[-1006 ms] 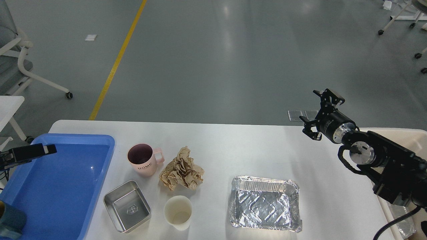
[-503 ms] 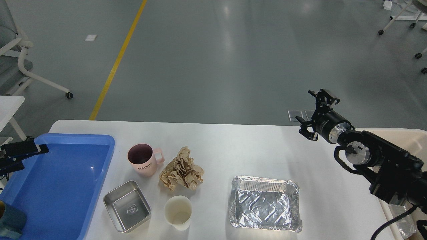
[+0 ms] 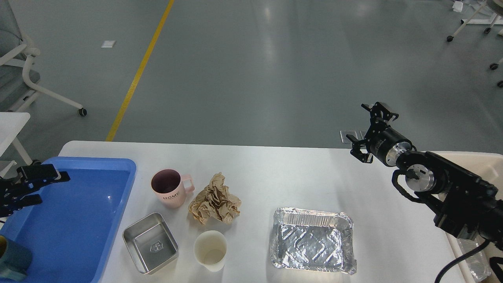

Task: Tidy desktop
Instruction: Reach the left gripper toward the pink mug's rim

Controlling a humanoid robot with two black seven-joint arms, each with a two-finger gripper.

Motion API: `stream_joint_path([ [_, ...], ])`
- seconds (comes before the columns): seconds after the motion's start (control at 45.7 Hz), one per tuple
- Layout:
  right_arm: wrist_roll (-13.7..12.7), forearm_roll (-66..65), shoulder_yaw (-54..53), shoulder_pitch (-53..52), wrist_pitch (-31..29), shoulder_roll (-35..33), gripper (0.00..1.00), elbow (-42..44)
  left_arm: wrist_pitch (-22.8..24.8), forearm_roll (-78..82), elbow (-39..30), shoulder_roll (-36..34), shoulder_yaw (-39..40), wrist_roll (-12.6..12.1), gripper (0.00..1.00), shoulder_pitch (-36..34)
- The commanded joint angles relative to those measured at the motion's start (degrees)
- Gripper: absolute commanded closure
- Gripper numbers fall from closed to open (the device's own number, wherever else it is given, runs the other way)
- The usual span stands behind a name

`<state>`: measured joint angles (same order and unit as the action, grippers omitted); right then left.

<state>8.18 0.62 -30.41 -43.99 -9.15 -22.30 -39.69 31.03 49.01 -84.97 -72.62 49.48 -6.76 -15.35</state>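
Observation:
The desktop [image 3: 275,169] is a wide white tabletop. On it stand a pink mug [image 3: 169,189], a crumpled brown paper ball [image 3: 215,200], a square steel dish [image 3: 150,243], a paper cup [image 3: 210,250] and an empty foil tray [image 3: 312,240]. My left gripper [image 3: 53,188] is open and empty above the left rim of the blue tray [image 3: 78,220]. My right gripper [image 3: 368,130] is open and empty, raised over the far right edge of the desktop, well clear of the foil tray.
A cream bin [image 3: 485,165] stands at the right end of the desktop, partly behind my right arm. A teal cup [image 3: 11,261] sits in the blue tray's near left corner. Office chairs stand on the grey floor beyond.
My right gripper has moved slightly left and further from me. My left gripper has turned over the blue tray's left rim, and its two fingers now show apart.

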Motion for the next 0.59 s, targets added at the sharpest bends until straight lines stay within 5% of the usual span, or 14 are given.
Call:
stream_joint_path([
  [0.0,0.0,0.0,0.0,-0.4,0.0,0.2,0.0,0.0,0.3,7.3,2.2,4.6,-0.3,0.3,0.03,-3.0],
  [0.197,0.1,-0.1,0.0,-0.4,0.0,0.8,0.0,-0.2,-0.1,19.2,6.3,14.2,-0.7,0.9,0.05,-7.8],
  [0.415,0.1,-0.4,0.0,-0.6,0.0,1.0,0.0,-0.2,0.1,30.5,12.1,26.2,-2.4,1.2,0.23,-11.9],
  [0.568,0.0,-0.4,0.0,-0.5,-0.1,0.9,0.0,-0.2,0.0,34.2,17.1,32.3,-7.0,1.3,0.27,-16.7],
])
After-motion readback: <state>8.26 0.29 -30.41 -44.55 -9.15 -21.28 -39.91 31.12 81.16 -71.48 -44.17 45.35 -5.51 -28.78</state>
